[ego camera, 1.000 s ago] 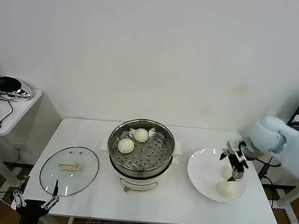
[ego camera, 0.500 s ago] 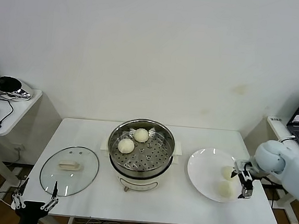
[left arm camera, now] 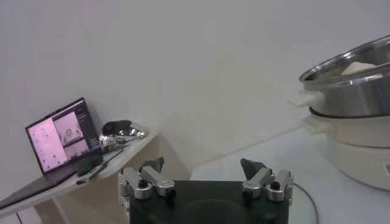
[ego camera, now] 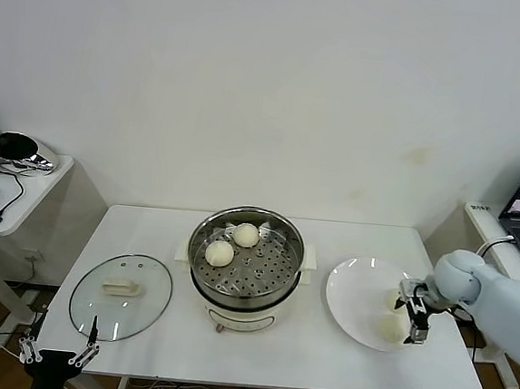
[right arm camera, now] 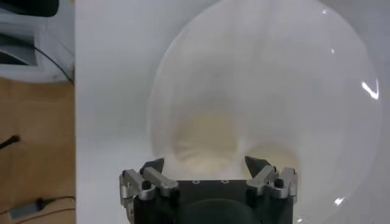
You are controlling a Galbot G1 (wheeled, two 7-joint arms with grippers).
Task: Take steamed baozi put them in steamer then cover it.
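I held my right hand open and low over the plate, fingers astride the nearer of two baozi there, ready to carry it to the uncovered steamer already holding two, my open left hand parked below the cover on the worktop.
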